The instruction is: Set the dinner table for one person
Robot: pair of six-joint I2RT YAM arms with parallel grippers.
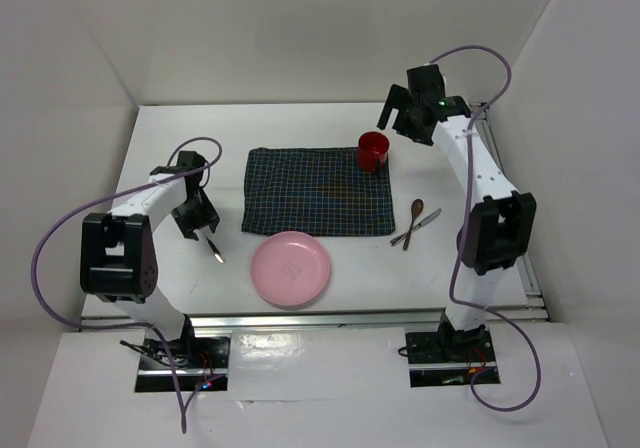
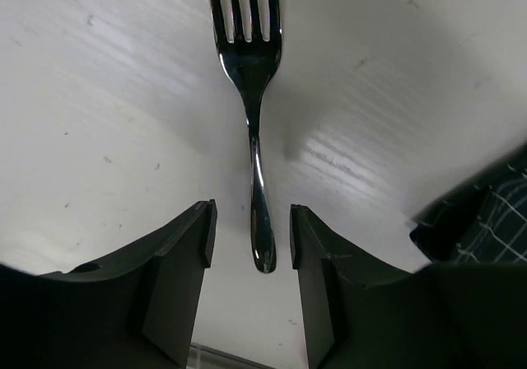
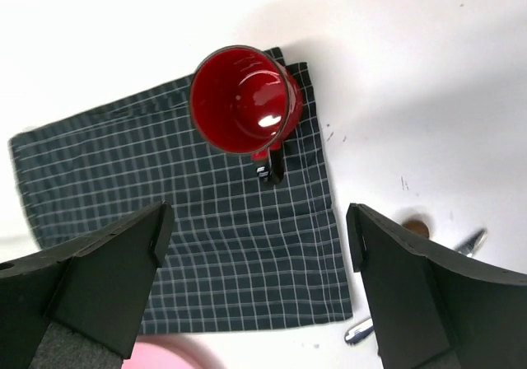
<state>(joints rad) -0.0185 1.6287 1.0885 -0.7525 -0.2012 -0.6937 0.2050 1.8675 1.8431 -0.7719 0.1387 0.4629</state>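
Left wrist shows left gripper (image 2: 251,212) parted, fork (image 2: 247,64) lying loose between — right gripper (image 3: 257,217) wide above mug (image 3: 240,99)

Top external: high behind the arm bases, facing down over the whole dinner table (image 1: 400,273). Left wrist: very close to the surface, fork (image 2: 251,97) running out from between the left fingers (image 2: 177,278). Right wrist: higher up, red mug (image 3: 241,99) and checked cloth (image 3: 206,245) ahead of the right fingers (image 3: 107,278). The top view shares both.

A dark checked cloth (image 1: 318,190) is spread mid-desk (image 1: 330,288); a pink plate (image 1: 290,268) is set at its near edge, a fork (image 1: 215,251) left, a wooden spoon (image 1: 417,207) and knife (image 1: 431,217) crossed right.
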